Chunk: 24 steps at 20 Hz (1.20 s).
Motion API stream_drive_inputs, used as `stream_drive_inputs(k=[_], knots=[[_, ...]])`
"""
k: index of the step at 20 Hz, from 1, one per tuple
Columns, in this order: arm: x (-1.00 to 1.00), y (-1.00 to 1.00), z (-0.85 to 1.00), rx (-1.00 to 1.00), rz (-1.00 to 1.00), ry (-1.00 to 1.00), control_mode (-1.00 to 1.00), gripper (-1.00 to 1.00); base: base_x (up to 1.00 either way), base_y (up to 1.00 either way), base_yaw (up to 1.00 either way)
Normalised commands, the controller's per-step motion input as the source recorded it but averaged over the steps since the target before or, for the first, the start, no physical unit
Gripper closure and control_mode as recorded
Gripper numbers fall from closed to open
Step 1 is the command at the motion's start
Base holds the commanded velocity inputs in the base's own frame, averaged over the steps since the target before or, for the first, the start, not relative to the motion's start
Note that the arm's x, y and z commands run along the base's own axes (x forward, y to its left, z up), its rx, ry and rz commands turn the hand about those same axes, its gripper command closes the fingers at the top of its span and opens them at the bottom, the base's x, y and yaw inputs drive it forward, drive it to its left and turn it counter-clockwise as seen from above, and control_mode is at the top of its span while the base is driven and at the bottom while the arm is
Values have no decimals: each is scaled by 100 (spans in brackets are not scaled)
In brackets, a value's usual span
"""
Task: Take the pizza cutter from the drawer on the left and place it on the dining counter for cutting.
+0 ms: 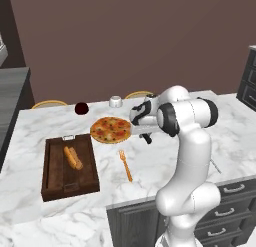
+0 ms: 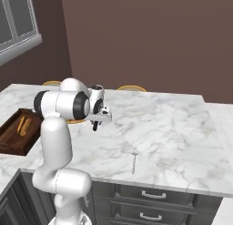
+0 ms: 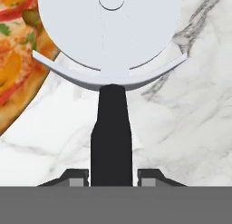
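My gripper [image 3: 112, 175] is shut on the black handle of the pizza cutter [image 3: 111, 37]. The cutter's round silvery wheel points away from the hand, just off the pizza's [image 3: 18, 60] edge, above the marble. In the base views the gripper [image 1: 146, 137] [image 2: 95, 125] hangs low over the dining counter [image 1: 165, 156] [image 2: 159, 124], at the right edge of the pizza [image 1: 111, 129]. Drawer fronts [image 1: 225, 211] [image 2: 150, 194] with silver handles sit shut under the counter edge; I cannot tell which is the task's drawer.
An orange-brown fork [image 1: 125, 166] lies in front of the pizza. A dark wooden tray [image 1: 50, 166] holding bread sits at the left. A small white bowl [image 1: 116, 101] and a dark red item [image 1: 81, 108] stand at the back. A thin metal utensil [image 2: 134, 160] lies near the front edge.
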Motion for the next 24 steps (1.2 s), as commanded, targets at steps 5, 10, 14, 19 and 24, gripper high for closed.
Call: stream_drive_inputs(k=[5,10,14,19,24], knots=[[0,0,0,0,0,0,-100,-100,0,0,0],[1,0,8,0,0,0,-100,-100,0,0,0],[-1,0,39,0,0,0,-100,-100,0,0,0],[-23,7,65,-2,-1,0,-100,-100,0,0,0],[-68,3,75,-2,-4,0,-100,-100,0,0,0]])
